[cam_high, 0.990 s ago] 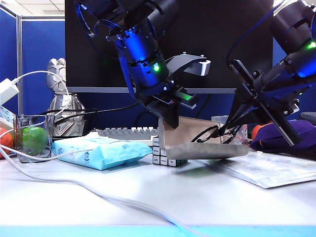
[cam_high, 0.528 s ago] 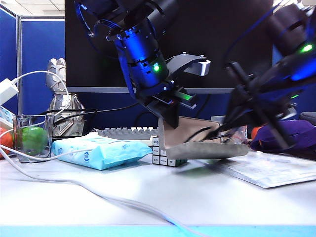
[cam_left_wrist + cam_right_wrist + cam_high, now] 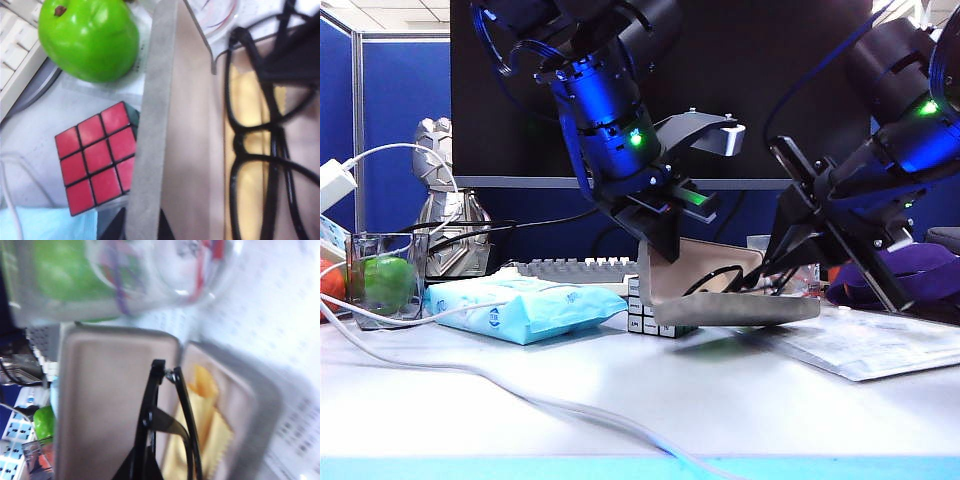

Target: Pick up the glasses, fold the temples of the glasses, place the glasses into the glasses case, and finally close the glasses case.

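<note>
Partly hidden: the left gripper has one fingertip behind the raised lid of the one glasses case, clamped on that lid's edge at table centre. Right gripper comes in from the right, jaws together on the single pair of glasses, held just over the open tray. Both temples look folded; blur obscures detail. One yellow cloth lies inside. One Rubik's cube sits left, beside the case.
</note>
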`<state>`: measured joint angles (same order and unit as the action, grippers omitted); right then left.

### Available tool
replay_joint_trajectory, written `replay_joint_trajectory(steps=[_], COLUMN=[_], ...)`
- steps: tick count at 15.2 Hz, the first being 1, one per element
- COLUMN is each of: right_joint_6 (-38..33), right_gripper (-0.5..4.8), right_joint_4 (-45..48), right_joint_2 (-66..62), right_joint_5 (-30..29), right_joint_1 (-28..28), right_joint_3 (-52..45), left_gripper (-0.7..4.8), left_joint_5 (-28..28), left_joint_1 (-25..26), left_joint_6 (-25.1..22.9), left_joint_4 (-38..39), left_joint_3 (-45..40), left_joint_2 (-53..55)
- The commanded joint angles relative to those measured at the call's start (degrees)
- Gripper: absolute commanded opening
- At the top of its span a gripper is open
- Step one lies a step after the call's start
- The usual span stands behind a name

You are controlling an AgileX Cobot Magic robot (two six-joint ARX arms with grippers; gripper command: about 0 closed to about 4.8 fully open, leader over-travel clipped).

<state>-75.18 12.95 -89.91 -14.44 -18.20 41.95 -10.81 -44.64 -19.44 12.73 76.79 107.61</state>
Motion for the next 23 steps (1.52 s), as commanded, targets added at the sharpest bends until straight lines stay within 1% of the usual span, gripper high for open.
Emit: replay_joint_trajectory(steps=[1,3,6,8,9,10,11,12,17,18,19,21,22,23], right_joint_6=[0.22,0.22,0.85,2.27,3.1,3.72,3.85,3.87,7.67,9.25,10.75,13.92,15.87,17.88], right_gripper=[-0.02,-0.02,0.02,0.89,0.95,1.17,1.62,1.76,1.81,1.81,1.81,1.8,1.8,1.6], right_joint_4=[-2.43,-4.11,-4.11,-3.65,-3.37,-2.8,-2.38,-2.08,-2.01,-2.05,-2.51,-5.53,-8.61,-11.65], right_joint_2=[0.11,0.09,0.09,0.11,0.11,0.11,0.24,0.28,3.13,4.61,5.9,8.55,9.84,10.47], right_joint_5=[1.09,1.92,1.44,0.31,-0.44,-0.83,-1.16,-1.22,-1.9,-1.66,-1.53,-0.31,0.0,0.22], right_joint_1=[-0.07,-0.07,-0.07,-0.07,-0.07,-0.07,-0.07,-0.07,0.59,1.31,2.23,4.17,5.4,5.73], right_joint_3=[-0.2,-0.85,-1.84,-1.84,-1.84,-1.84,-1.81,-1.79,-1.75,-1.73,-1.73,-1.73,-1.73,-1.73], left_gripper=[-0.07,-0.07,-0.07,-0.07,-0.07,-0.07,-0.07,-0.07,-0.07,-0.07,-0.07,-0.07,-0.07,-0.07], left_joint_5=[-0.98,-0.98,-0.98,-0.98,-0.96,-0.96,-0.98,-0.98,-0.98,-1.01,-0.98,-1.09,-1.99,-2.89], left_joint_1=[-0.09,-0.09,-0.09,-0.09,-0.09,-0.09,-0.09,-0.09,-0.09,-0.07,-0.02,0.0,0.0,0.0], left_joint_6=[0.66,0.66,0.63,0.61,0.63,0.61,0.61,0.61,0.57,0.0,-1.55,-2.89,-3.06,-3.3], left_joint_4=[-2.32,-2.6,-2.62,-2.62,-2.62,-2.6,-2.6,-2.58,-2.54,-2.51,-2.51,-2.56,-2.56,-2.56], left_joint_3=[0.31,0.31,0.31,0.31,0.31,0.31,0.31,0.31,0.31,0.31,0.31,0.31,0.31,0.31], left_joint_2=[-0.52,-0.52,-0.52,-0.52,-0.52,-0.52,-0.52,-0.52,-0.52,-0.52,-0.52,-0.52,-0.52,-0.52])
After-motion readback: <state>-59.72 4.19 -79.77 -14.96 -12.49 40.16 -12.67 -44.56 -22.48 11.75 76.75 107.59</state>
